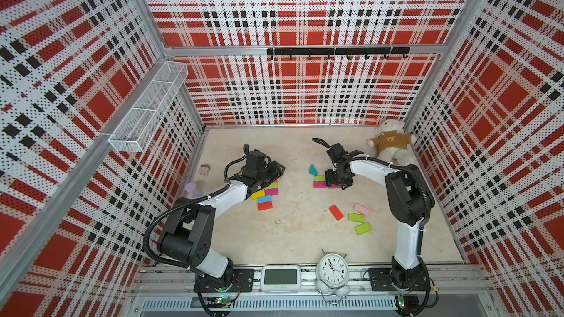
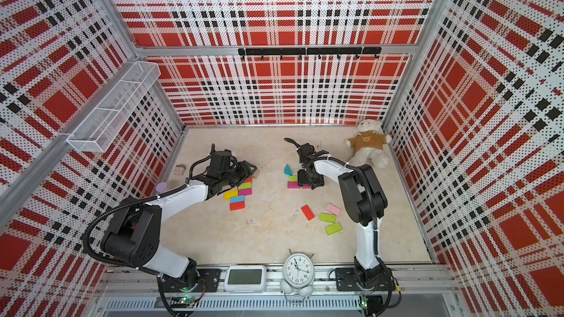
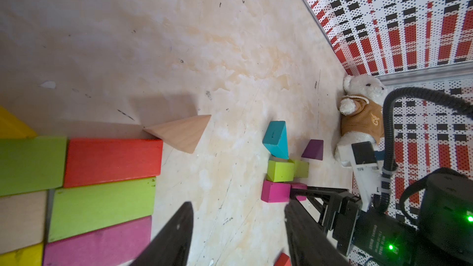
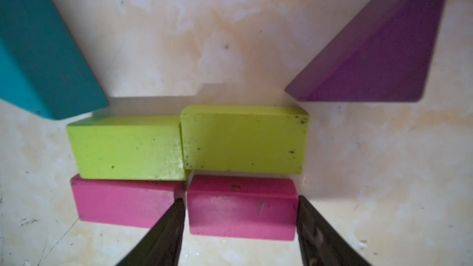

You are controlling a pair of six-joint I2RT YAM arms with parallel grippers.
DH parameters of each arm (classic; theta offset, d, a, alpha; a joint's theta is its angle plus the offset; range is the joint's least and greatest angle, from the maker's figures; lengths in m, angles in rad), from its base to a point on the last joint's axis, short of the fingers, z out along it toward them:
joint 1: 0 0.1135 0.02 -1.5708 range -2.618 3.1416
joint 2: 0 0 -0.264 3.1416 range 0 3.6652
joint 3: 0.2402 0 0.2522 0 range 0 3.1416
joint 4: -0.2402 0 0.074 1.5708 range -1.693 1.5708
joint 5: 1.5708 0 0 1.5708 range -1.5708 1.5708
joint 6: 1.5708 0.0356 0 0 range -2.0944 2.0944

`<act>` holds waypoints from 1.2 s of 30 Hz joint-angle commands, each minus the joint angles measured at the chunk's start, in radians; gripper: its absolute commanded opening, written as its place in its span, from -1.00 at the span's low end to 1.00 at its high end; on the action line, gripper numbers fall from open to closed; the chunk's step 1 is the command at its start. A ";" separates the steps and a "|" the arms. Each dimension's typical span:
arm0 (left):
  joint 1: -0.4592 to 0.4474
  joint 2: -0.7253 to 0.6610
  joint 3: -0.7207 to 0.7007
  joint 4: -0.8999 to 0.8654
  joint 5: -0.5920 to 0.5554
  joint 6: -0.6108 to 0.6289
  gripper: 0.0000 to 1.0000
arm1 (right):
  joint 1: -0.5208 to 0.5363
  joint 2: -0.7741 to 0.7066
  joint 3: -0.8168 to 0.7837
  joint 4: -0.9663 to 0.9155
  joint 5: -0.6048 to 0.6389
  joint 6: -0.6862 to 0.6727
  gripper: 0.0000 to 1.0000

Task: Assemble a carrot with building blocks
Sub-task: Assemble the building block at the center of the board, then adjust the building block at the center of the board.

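Note:
In the right wrist view, two lime green blocks (image 4: 243, 139) lie in a row above two magenta blocks (image 4: 125, 203). A teal triangle (image 4: 43, 55) and a purple triangle (image 4: 378, 47) flank them. My right gripper (image 4: 239, 198) stands open astride the right magenta block (image 4: 243, 211), fingertips just off its ends. My left gripper (image 3: 238, 204) is open over bare table. Beside it are a red block (image 3: 112, 162), green block (image 3: 102, 205), magenta block (image 3: 97, 241) and tan triangle (image 3: 183, 133). In a top view this cluster (image 1: 265, 199) lies under the left gripper (image 1: 276, 168).
Loose red (image 1: 336, 212), pink (image 1: 361, 209) and two green blocks (image 1: 356, 217) lie front right. A teddy bear (image 1: 392, 144) sits in the back right corner. A beige plug cube (image 1: 204, 169) and pale purple toy (image 1: 192, 190) are near the left wall. An alarm clock (image 1: 332, 269) stands at the front edge.

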 commanded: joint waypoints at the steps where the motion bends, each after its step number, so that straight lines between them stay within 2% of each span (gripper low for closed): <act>1: -0.008 -0.021 -0.006 0.002 0.002 0.009 0.10 | 0.007 -0.038 0.026 -0.006 0.009 0.010 0.41; 9: -0.110 0.067 0.045 0.002 0.025 0.002 -0.36 | 0.007 -0.168 -0.028 -0.021 0.014 0.007 0.35; 15: -0.228 0.177 0.103 0.006 0.026 -0.022 -0.56 | 0.006 -0.254 -0.139 0.025 0.014 -0.008 0.13; 20: -0.298 0.273 0.160 0.012 0.011 -0.047 -0.61 | -0.012 -0.266 -0.214 0.099 -0.021 -0.018 -0.05; 26: -0.332 0.335 0.199 0.013 -0.026 -0.066 -0.65 | -0.061 -0.268 -0.259 0.149 -0.082 -0.031 -0.18; 36: -0.339 0.389 0.225 0.022 -0.078 -0.072 -0.68 | -0.085 -0.261 -0.280 0.173 -0.118 -0.046 -0.23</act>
